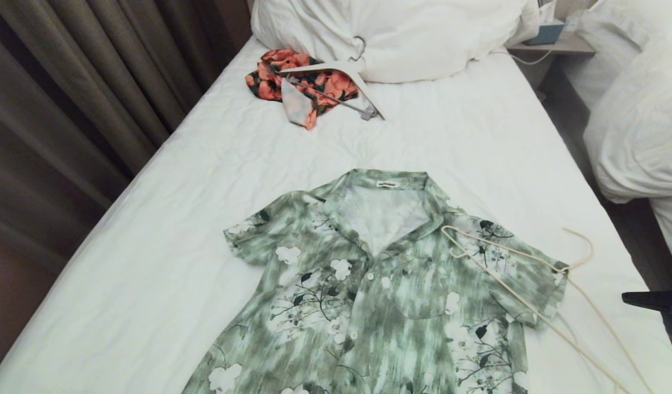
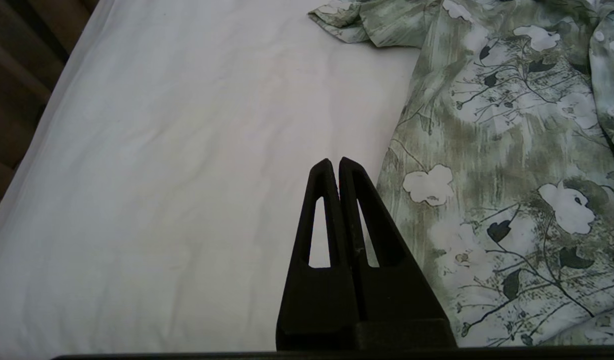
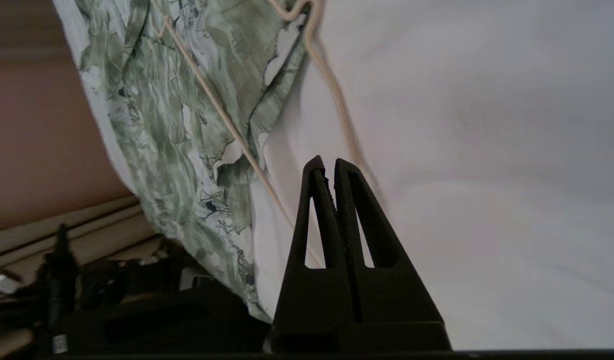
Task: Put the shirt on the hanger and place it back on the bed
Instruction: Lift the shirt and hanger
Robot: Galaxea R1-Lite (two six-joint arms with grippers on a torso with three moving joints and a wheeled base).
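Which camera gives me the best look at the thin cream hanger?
The head view: the hanger shows nearly whole, hook included, lying across the shirt sleeve onto the sheet. The right wrist view catches only part of its wire; the left wrist view shows none of it.

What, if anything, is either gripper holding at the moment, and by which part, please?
Nothing is held. The left gripper is shut over bare sheet beside the shirt; the right gripper is shut and empty near the hanger.

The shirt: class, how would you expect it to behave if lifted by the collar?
The shirt lies flat with soft wrinkles, so it would probably droop and fold, not hold shape. It looks thin, likely light. The hanger resting across its sleeve might slide off or get dragged along.
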